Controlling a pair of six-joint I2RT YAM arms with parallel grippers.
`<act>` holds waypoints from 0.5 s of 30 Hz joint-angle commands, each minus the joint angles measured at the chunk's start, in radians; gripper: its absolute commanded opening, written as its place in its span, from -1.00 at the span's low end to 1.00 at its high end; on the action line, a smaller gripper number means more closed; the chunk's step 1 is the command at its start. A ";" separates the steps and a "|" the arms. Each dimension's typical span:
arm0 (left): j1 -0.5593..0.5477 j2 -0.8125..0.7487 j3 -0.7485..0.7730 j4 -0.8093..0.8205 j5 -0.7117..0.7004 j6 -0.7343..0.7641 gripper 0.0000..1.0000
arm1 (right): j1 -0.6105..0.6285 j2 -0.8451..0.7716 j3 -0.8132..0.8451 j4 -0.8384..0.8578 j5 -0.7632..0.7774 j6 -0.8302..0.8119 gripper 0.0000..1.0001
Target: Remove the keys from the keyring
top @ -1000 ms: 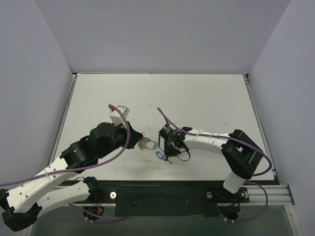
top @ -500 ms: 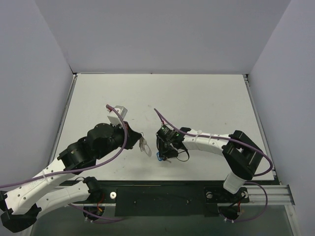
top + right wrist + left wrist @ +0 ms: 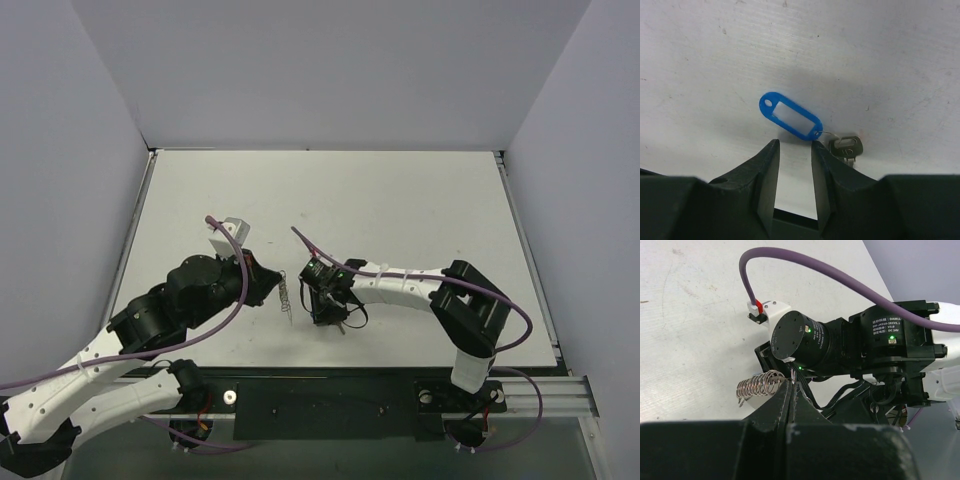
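Observation:
In the right wrist view, the key (image 3: 846, 148) lies flat on the white table, joined by a thin wire loop to its bright-blue oval tag (image 3: 790, 116). My right gripper (image 3: 794, 149) is open and empty just above them, with its fingertips beside the tag. In the top view the right gripper (image 3: 326, 303) covers part of the key. My left gripper (image 3: 272, 287) is shut on the keyring (image 3: 288, 298), which is held edge-on above the table and apart from the key. In the left wrist view the keyring (image 3: 791, 376) shows as a coil sticking out to the left of the jaws.
The right arm's black wrist motor (image 3: 805, 342) and purple cable (image 3: 805, 262) are close in front of the left gripper. White table (image 3: 400, 200) stretches behind both arms, with walls on three sides.
My left gripper has drawn the keyring left and turned it edge-on, away from the key. My right gripper has moved left and now hides the blue tag in the top view.

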 commanded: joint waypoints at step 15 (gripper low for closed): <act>0.011 -0.019 0.002 0.003 -0.017 0.013 -1.00 | -0.068 0.011 0.028 -0.124 0.103 -0.071 -0.74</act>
